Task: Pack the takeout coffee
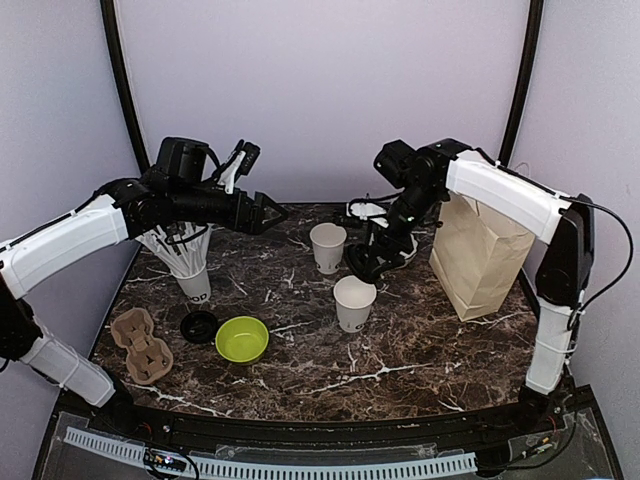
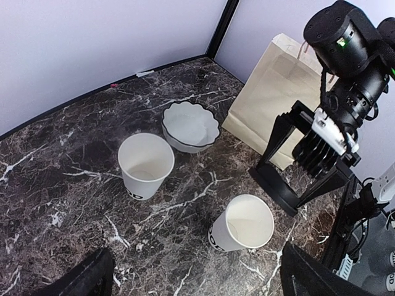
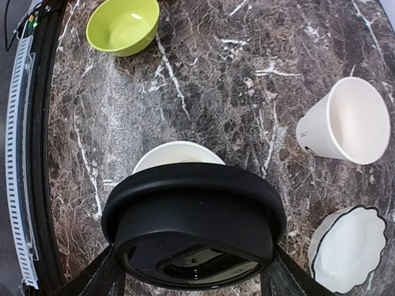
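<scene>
Two white paper cups with dark lettering stand open and lidless mid-table: a far cup (image 1: 327, 246) (image 2: 145, 165) (image 3: 345, 123) and a near cup (image 1: 354, 302) (image 2: 244, 223). My right gripper (image 1: 365, 262) (image 3: 192, 268) is shut on a black lid (image 3: 194, 216) (image 2: 274, 185) and holds it just above the near cup, whose rim (image 3: 178, 151) shows behind the lid. A second black lid (image 1: 199, 326) lies on the table at the left. My left gripper (image 1: 268, 212) (image 2: 197, 282) is open and empty, hovering left of the cups.
A brown paper bag (image 1: 480, 255) (image 2: 271, 92) stands at the right. A white scalloped dish (image 2: 190, 126) (image 3: 345, 253) sits to the right of the far cup. A lime-green bowl (image 1: 242, 339) (image 3: 123, 24), a cardboard cup carrier (image 1: 140, 345) and a cup of straws (image 1: 190, 265) are at the left.
</scene>
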### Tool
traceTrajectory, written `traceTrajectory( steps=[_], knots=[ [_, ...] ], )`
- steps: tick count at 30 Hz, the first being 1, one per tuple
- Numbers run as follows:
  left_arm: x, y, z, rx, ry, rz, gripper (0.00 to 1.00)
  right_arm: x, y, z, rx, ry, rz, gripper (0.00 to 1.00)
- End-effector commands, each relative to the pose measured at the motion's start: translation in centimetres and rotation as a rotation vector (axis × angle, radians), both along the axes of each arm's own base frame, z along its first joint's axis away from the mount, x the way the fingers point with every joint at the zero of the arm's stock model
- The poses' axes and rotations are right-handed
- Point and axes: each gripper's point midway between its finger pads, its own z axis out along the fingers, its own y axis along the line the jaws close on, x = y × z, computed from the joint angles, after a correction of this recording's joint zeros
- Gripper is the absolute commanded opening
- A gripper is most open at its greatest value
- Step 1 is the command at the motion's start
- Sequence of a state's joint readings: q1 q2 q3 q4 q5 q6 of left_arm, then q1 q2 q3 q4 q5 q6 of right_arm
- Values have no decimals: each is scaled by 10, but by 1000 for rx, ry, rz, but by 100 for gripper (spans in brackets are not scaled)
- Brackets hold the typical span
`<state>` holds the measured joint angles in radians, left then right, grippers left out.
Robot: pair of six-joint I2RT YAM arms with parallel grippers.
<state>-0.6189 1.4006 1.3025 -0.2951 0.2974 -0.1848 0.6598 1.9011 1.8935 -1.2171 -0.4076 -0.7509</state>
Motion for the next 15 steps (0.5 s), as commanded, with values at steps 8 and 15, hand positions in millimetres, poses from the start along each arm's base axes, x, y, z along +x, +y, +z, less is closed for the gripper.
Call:
traceTrajectory(
  steps=[8,15],
  knots=[
    [-2,10,3,40,-41,-6,96,-7,13,-24,-113,47,90,68],
    [-3,10,0,38,-42,-4,96,-10,8,-34,-161,57,96,69]
  ],
)
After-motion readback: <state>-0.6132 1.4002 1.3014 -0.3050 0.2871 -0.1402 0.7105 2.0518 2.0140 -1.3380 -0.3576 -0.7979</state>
